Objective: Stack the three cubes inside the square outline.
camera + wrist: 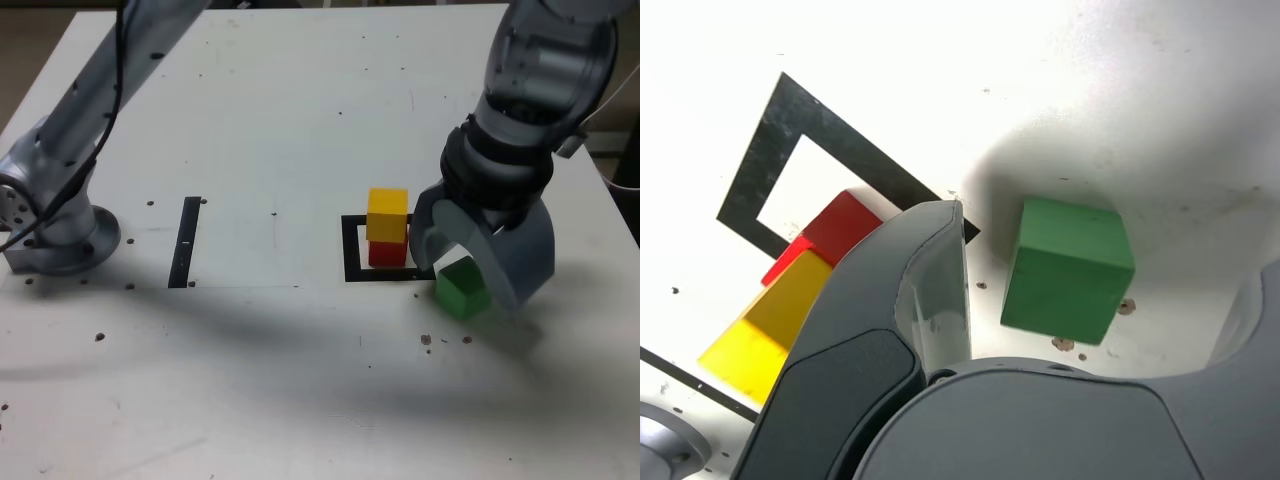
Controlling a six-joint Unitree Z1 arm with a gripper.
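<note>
In the exterior view, the yellow cube (387,214) sits on the red cube (388,252) inside the square outline (354,250), so 2 of the 3 cubes are stacked. The green cube (462,289) rests on the table (280,110), just outside the outline's corner toward the exterior view's right. The gripper (470,275) stands over it with its jaws spread, 1 on each side of the cube. A narrow black strip (186,241) lies well apart toward the exterior view's left, near the arm's base (55,235).

In the wrist view, the green cube (1067,268) lies flat between the parted jaws of the gripper (1090,300), with a clear gap to the nearer jaw; nothing is grasped. The red cube (832,232) and yellow cube (775,320) show beyond that jaw, within the outline (770,150).

By my judgement, 1 step remains: closing on the green cube, lifting it and setting it atop the yellow one.
</note>
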